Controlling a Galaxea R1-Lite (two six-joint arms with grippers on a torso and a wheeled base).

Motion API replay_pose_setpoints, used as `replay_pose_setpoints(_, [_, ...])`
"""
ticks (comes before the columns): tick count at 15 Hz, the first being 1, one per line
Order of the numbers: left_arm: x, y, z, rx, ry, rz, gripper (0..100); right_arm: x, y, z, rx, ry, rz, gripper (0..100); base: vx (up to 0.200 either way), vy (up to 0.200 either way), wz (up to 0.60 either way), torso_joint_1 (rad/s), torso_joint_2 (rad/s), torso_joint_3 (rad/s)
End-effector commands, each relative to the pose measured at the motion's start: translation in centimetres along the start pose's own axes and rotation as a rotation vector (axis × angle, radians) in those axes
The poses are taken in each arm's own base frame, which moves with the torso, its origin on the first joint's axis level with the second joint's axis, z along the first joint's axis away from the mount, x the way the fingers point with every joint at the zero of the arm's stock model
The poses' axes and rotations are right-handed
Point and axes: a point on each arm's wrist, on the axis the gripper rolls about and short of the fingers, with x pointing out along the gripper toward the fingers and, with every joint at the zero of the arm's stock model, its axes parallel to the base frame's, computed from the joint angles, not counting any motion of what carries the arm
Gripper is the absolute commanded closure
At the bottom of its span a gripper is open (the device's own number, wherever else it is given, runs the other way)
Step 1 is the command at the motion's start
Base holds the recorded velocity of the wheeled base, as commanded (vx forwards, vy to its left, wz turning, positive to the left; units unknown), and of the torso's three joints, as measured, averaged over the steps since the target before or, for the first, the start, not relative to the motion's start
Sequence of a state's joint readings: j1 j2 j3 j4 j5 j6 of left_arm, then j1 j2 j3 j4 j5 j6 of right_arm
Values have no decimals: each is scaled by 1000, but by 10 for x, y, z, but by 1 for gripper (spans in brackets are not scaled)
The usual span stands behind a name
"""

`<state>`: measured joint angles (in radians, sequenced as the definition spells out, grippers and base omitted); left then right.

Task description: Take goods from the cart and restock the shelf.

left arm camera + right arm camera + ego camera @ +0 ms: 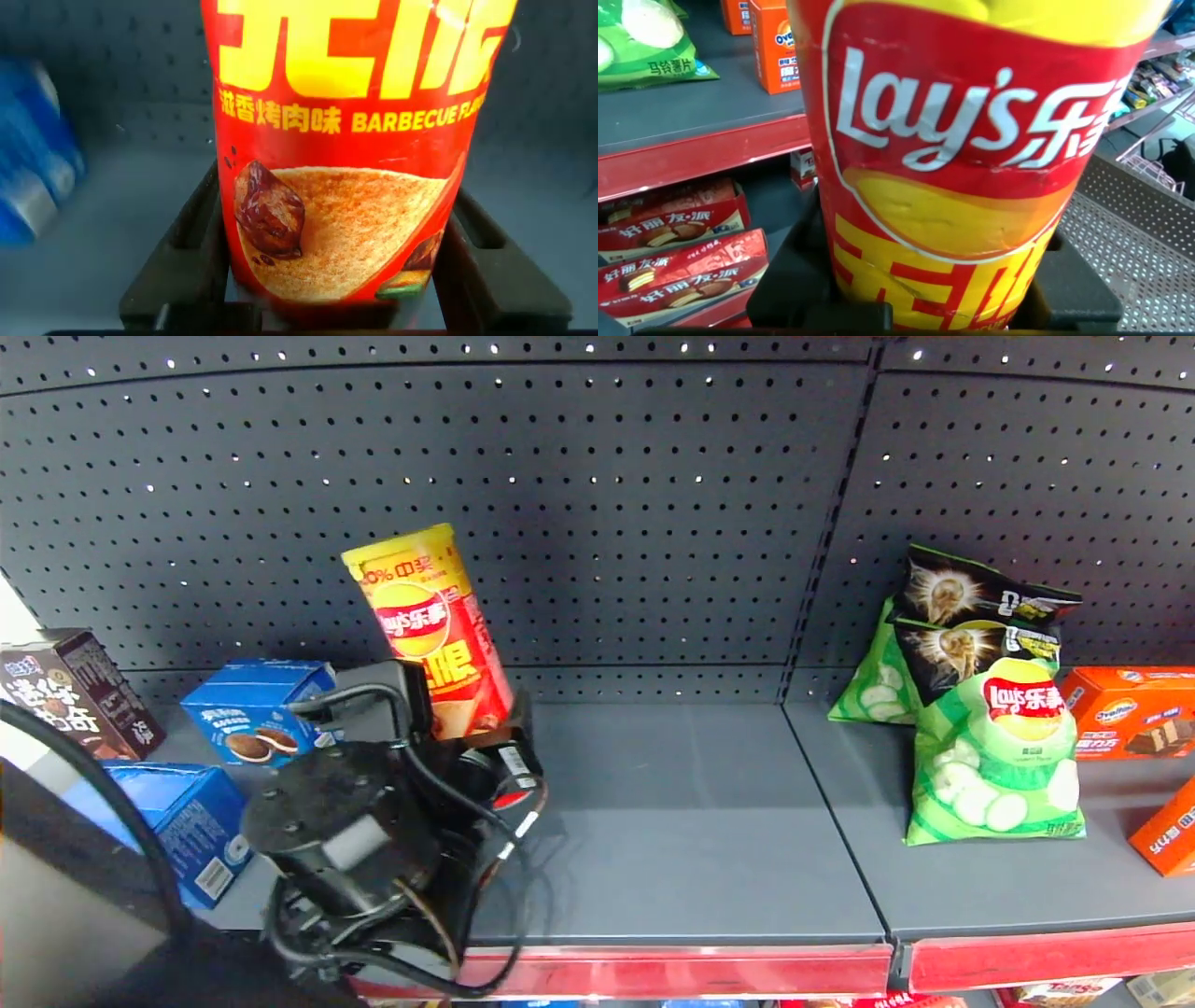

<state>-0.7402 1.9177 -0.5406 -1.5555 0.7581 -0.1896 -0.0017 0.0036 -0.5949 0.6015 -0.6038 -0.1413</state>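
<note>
Red-and-yellow chip canister [428, 621], its label set in big yellow characters, tilts at the grey shelf [691, 821]. The left gripper [471, 733] clamps its base, with the arm low at the shelf front. The right gripper [934, 289] clasps a second canister [971, 159] beside the cart's mesh [1144, 243].

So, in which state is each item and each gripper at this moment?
barbecue chip can: tilted, gripped low.
left gripper: shut on it.
second chip can: gripped.
right gripper: shut on it.
green chip bag: sealed, upright.
orange box: closed.
</note>
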Motion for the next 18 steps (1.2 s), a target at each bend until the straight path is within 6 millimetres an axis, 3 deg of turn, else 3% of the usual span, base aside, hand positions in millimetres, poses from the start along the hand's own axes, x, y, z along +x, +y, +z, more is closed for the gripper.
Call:
replay_pose_setpoints(1, [7, -32, -20, -83, -9, -19, 100, -1, -1, 2, 6, -8, -3, 100, 0, 0, 0, 0, 0, 0])
replay_pose_setpoints(5, [10, -21, -21, -57, 31, -129, 100, -2, -2, 2, 3, -5, -1, 100, 0, 0, 0, 0, 0, 0])
replay_pose_setpoints(8, [25, 17, -9, 57, 37, -181, 100, -2, -1, 2, 2, -3, -1, 100, 0, 0, 0, 0, 0, 0])
replay_pose_setpoints(10, [19, 34, -9, 123, 73, -191, 100, -1, -1, 1, 0, 0, 0, 100, 0, 0, 0, 0, 0, 0])
replay_pose_setpoints(18, [15, 37, 13, 86, 17, -189, 100, 1, 1, -1, -1, 2, 1, 100, 0, 0, 0, 0, 0, 0])
